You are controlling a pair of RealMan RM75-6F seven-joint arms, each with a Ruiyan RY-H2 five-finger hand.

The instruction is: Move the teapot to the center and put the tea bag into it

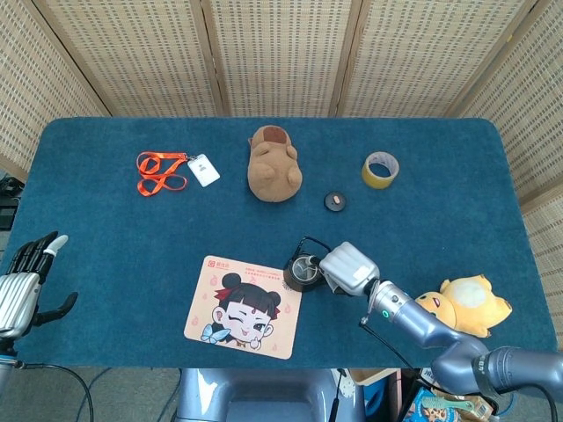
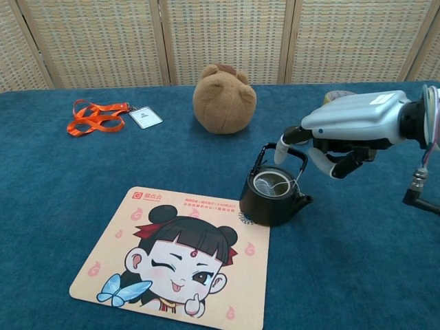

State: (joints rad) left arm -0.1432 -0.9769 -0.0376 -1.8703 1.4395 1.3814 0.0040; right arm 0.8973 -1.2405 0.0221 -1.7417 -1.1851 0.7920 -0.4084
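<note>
A small black teapot with a wire handle stands lidless at the right edge of the cartoon mat. Something pale, the tea bag, lies inside it, and a thin string hangs over the rim. My right hand hovers above and to the right of the pot, fingers apart, holding nothing and not touching the pot. My left hand hovers at the table's left edge, far from the pot, with its fingers spread and nothing in them.
A mat with a cartoon girl lies near the front edge. A brown plush, an orange lanyard with badge, a small round lid and a tape roll sit further back. A yellow plush lies at front right.
</note>
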